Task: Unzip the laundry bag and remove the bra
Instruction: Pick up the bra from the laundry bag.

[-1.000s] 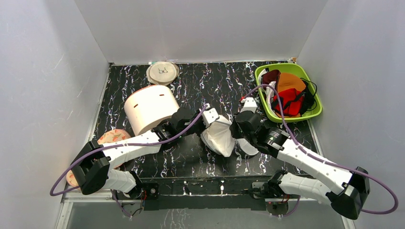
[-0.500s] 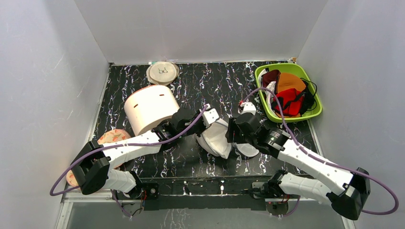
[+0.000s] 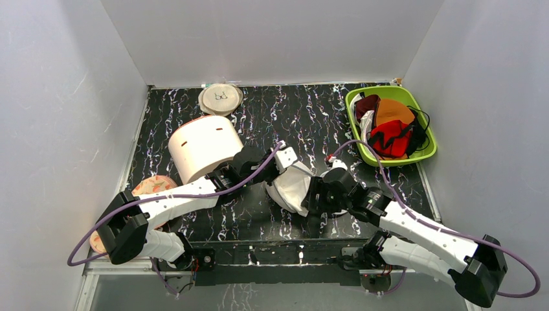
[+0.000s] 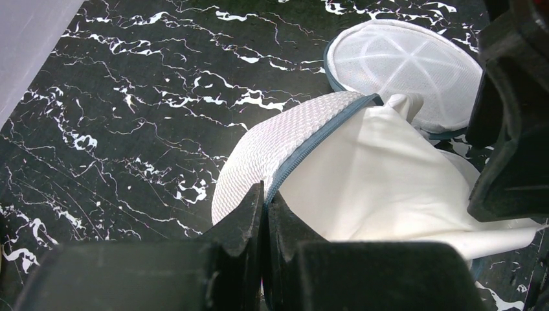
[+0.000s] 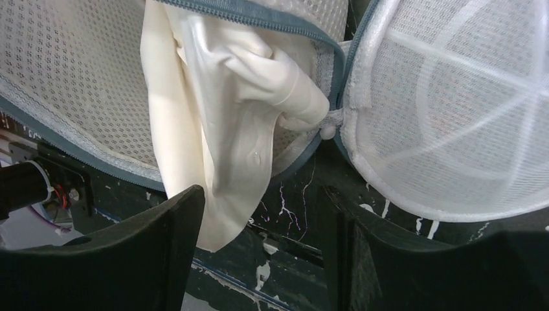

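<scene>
The left jaws are pinched tight on the zip edge of the one laundry bag (image 4: 256, 152). The right jaws stand wide apart and hold nothing. Their two black fingers (image 5: 168, 240) sit on either side of a fold of smooth cream cloth (image 5: 217, 149) that hangs out of the laundry bag. I cannot tell if the cloth touches them.

The laundry bag lies unzipped in two round mesh halves on the black marbled surface (image 3: 291, 110), between the two arms. One half is lifted by the left jaws. The other half (image 4: 404, 71) lies flat just beside it.

The one bra (image 3: 388, 139) is not in the laundry bag. It lies in the one green basket (image 3: 401, 159), well apart from the laundry bag, to the right and farther back. One orange piece (image 3: 392, 110) and one dark maroon piece (image 3: 367, 103) lie in the basket with it.

One big cream cylinder (image 3: 204, 148) stands left of the laundry bag. One flat beige disc (image 3: 220, 98) lies far behind the laundry bag, to the left.
</scene>
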Controlling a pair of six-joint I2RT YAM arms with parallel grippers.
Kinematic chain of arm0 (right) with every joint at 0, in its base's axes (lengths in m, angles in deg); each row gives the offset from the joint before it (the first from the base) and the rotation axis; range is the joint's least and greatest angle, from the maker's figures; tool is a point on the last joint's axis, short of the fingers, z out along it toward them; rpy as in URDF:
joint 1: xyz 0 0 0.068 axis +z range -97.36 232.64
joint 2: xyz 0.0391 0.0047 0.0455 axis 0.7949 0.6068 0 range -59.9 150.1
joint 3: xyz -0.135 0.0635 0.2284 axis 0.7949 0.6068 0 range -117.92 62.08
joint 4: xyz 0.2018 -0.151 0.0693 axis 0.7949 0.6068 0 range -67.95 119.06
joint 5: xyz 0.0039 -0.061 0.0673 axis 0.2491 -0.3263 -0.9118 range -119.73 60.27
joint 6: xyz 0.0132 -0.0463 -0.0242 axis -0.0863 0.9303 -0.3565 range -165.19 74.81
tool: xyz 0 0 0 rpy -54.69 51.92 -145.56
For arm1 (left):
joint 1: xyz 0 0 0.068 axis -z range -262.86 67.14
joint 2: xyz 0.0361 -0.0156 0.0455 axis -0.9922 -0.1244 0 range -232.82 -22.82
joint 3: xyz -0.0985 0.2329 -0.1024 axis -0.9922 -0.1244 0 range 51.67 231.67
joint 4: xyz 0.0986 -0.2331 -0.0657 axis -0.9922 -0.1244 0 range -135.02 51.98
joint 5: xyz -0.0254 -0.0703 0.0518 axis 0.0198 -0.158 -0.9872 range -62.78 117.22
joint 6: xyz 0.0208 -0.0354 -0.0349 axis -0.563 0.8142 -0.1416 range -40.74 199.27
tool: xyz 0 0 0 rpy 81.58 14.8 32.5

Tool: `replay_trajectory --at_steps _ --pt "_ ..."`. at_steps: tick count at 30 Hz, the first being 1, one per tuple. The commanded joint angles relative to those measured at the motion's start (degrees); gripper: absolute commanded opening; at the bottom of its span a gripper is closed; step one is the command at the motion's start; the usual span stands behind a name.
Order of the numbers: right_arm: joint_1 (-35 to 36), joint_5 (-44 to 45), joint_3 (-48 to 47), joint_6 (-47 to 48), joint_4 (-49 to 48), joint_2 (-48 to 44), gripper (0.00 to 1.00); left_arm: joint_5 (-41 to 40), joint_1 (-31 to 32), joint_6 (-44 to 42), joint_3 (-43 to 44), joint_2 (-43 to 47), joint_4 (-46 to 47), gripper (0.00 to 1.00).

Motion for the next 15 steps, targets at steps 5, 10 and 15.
replay_trajectory --at_steps 5,10,15 --pt "0.1 -2.3 2.5 -5.7 -13.3 -0.9 0.57 -0.1 0.8 -0.1 2.2 1.3 0.7 0.0" --pt "0.0 -2.2 4.9 -8.4 -17.3 -1.3 0.51 -0.2 0.9 -0.2 2.2 1.4 0.6 0.0" --pt "0.0 -2.3 7.7 -11.0 -19.5 -1.8 0.47 -0.4 1.0 -0.4 2.2 1.6 0.5 0.0"
